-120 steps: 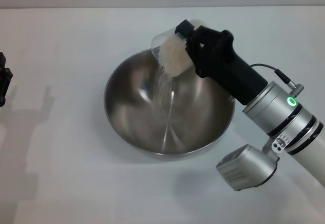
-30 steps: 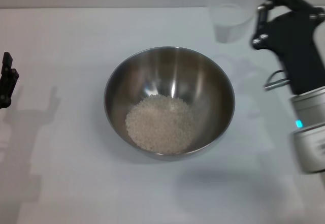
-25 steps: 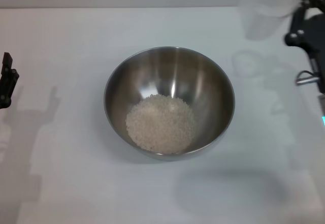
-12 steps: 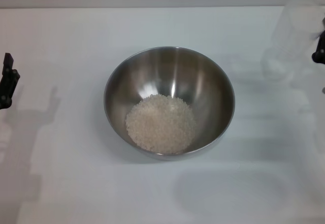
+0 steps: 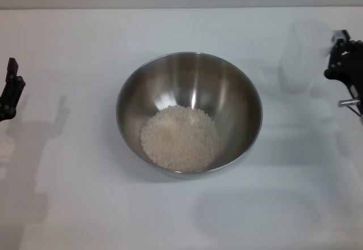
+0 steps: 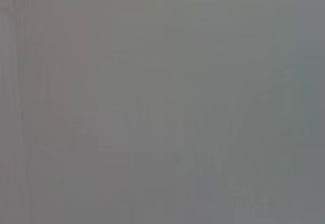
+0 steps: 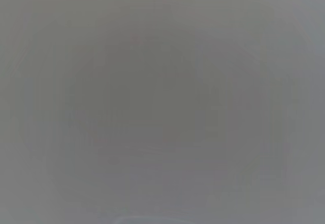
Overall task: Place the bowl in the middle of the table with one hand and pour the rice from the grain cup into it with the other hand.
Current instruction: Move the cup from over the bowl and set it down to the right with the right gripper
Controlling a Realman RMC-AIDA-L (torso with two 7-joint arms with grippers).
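Observation:
The steel bowl (image 5: 189,80) stands in the middle of the white table (image 5: 85,204), and a heap of rice (image 5: 179,137) lies in its bottom. The clear grain cup (image 5: 300,57) is upright and looks empty, to the right of the bowl near the table's right side. My right gripper (image 5: 332,57) is at the right edge of the head view, shut on the cup's side. My left gripper (image 5: 10,88) is parked at the left edge, well away from the bowl. Both wrist views show only plain grey.
The table's far edge (image 5: 170,8) runs along the top of the head view. Arm shadows lie on the table at the left and at the lower right.
The rice has been poured from the cup into the bowl. My right gripper has carried the cup off to the right of the bowl and turned it upright. The left arm has stayed put.

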